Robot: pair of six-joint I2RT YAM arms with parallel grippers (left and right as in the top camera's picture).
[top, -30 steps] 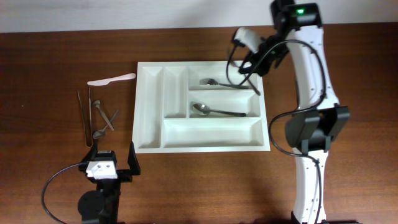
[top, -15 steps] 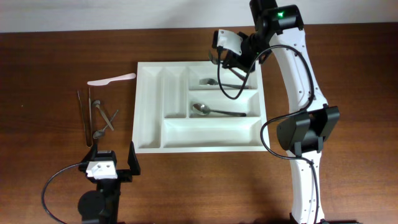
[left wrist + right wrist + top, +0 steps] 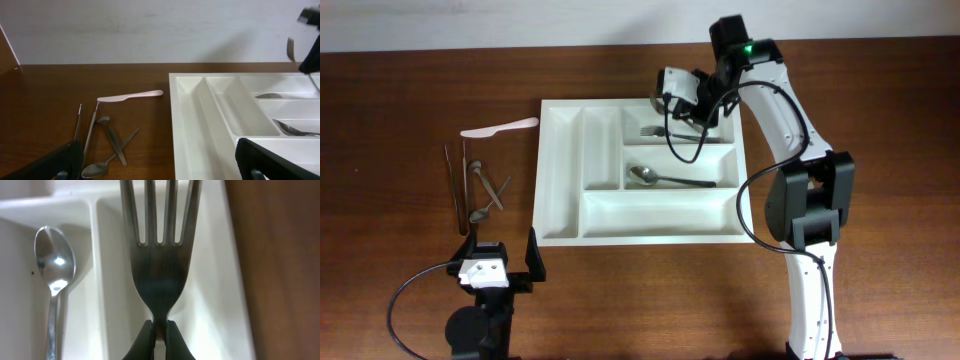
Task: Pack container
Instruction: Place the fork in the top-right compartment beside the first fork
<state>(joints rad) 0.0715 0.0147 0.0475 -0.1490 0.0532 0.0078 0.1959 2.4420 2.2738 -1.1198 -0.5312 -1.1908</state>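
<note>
A dark brown wooden table (image 3: 400,80) carries loose cutlery toward its left edge. A white knife (image 3: 500,127) lies closest to the far edge. Nearer the front, two thin dark sticks (image 3: 91,129) lie side by side. Just beside them, two small metal spoons (image 3: 113,142) overlap.
</note>
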